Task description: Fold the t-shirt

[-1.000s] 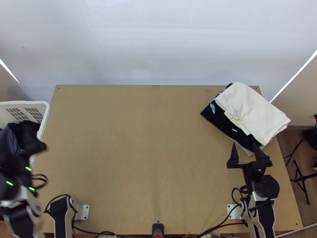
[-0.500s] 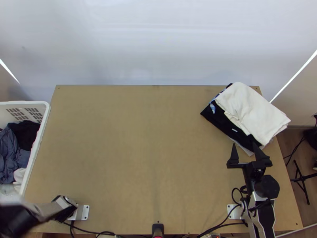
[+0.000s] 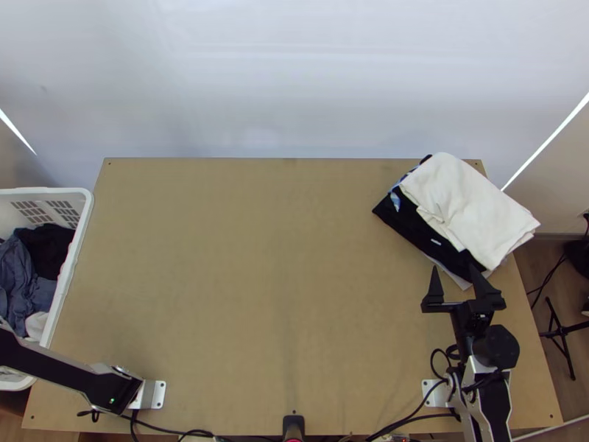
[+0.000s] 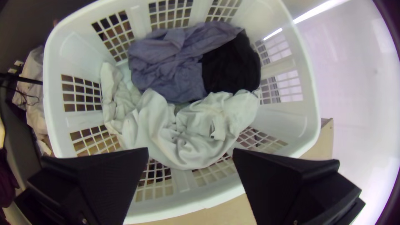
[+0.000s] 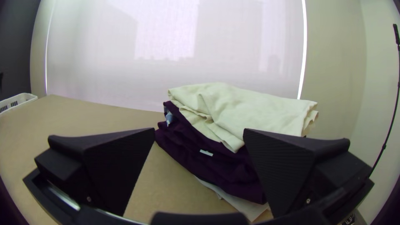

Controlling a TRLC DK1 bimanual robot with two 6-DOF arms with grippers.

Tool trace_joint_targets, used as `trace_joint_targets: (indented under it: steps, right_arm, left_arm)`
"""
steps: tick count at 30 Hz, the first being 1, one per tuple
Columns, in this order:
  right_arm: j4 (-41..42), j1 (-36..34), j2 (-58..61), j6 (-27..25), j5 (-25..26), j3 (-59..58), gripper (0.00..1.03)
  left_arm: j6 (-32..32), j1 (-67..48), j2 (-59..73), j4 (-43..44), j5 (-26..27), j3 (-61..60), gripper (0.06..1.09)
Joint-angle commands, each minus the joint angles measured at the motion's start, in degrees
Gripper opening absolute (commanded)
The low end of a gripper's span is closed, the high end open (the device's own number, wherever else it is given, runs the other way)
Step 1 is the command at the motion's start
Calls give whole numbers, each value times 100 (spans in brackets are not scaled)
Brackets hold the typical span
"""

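Laundry (image 4: pixel 187 116) lies jumbled beyond the left end effector (image 4: pixel 191 151), open wide — a deep pinch could snag two pieces — right end effector (image 5: pixel 199 130) gaping too.

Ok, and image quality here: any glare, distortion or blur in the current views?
Left wrist view: basket rim bowed by the fisheye, dark corners, bright glare streak beyond it. Right wrist view: window blind brightly backlit. Top view: no motion blur, soft light.
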Motion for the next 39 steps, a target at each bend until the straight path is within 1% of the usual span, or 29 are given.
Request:
trace_joint_targets:
  steps: [1,3,6,8,18,22,24,25,26,27,28,29,32,34,35,37,39]
  right_arm:
    - [1,0,1,1,2,1,98]
    - [1,0,1,1,2,1,98]
    - [1,0,1,1,2,1,98]
    - [1,0,1,1,2,1,98]
    - [1,0,1,1,2,1,98]
    - [1,0,1,1,2,1,98]
    - [1,0,1,1,2,1,98]
    - [1,0,1,1,2,1,98]
    - [1,0,1,1,2,1,98]
    - [1,0,1,1,2,1,98]
    - [1,0,1,1,2,1,98]
    - [1,0,1,1,-7,1,98]
    - [1,0,1,1,2,1,98]
    - [1,0,1,1,-7,1,98]
    - [1,0,1,1,2,1,98]
    - [1,0,1,1,2,1,98]
    - [1,0,1,1,2,1,98]
  left_arm:
    - [-95,360,990,-65,325,-193,104]
    - [-95,422,1122,225,413,-352,104]
    - [-104,483,1122,1078,519,-765,104]
    - [-113,492,1316,1148,589,-800,104]
    - [-174,439,2221,1183,589,-1028,104]
    - [-166,404,2265,1799,589,-1389,103]
    - [-43,369,2335,1983,589,-1521,103]
    - [37,351,2361,2097,580,-1582,95]
    - [133,334,2361,2300,580,-1661,76]
    - [142,334,2353,2537,554,-1758,47]
    - [142,343,2309,2801,431,-1846,14]
    - [151,360,2238,2924,378,-1916,10]
    - [291,439,1790,2888,448,-1872,10]
    - [291,518,1157,2906,818,-1828,10]
    - [256,536,832,2888,870,-1740,10]
    - [160,536,261,2686,879,-1354,10]
    - [98,510,-91,2176,1090,-642,10]
